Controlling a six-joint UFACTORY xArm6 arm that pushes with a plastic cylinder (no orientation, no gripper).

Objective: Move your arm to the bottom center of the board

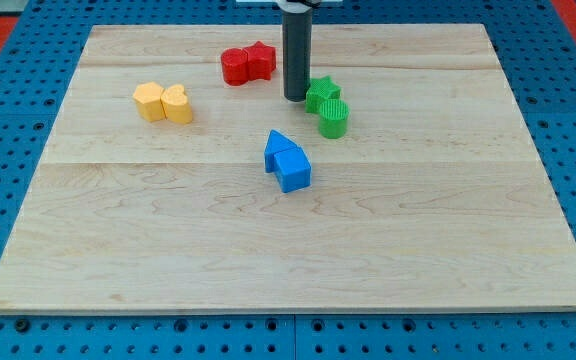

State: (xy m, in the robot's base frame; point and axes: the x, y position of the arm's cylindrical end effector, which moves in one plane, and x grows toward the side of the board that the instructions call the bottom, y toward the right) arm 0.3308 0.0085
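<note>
Camera view: tip (297, 98) in board's (168, 250) upper middle, just beside green star (322, 93), between it and red blocks (247, 64). No gripper, nothing held. Bottom centre unreached; blue blocks (287, 162) en route.

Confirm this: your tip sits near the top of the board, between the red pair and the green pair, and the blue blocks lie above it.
Wrong in one respect. My tip does sit near the board's top, between the red pair and the green pair, but the camera view shows the blue blocks below it, toward the view's bottom.
</note>
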